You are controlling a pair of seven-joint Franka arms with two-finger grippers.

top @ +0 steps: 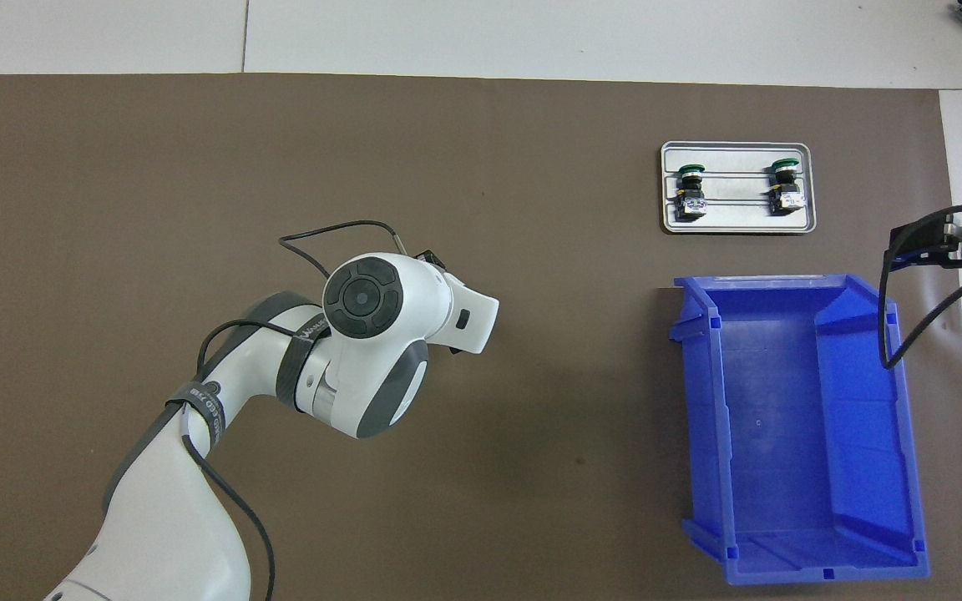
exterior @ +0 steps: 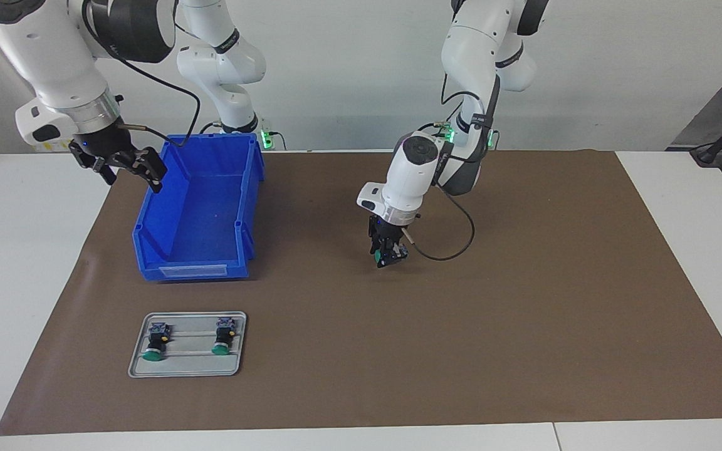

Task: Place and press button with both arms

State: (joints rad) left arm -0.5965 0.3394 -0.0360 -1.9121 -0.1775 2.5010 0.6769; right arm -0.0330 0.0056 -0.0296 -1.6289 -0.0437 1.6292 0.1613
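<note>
Your left gripper [exterior: 387,257] is low over the brown mat [exterior: 524,313], beside the blue bin [exterior: 198,250], pinching a button [exterior: 398,252]. Two more buttons [exterior: 155,341] lie on the grey tray [exterior: 187,369], farther from the robots than the bin. Your right gripper [exterior: 129,168] waits spread beside the bin's rim.

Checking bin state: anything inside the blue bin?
Nothing shows inside the blue bin; its floor is bare in both views. The corner under the right pincer is hidden in the facing view.
</note>
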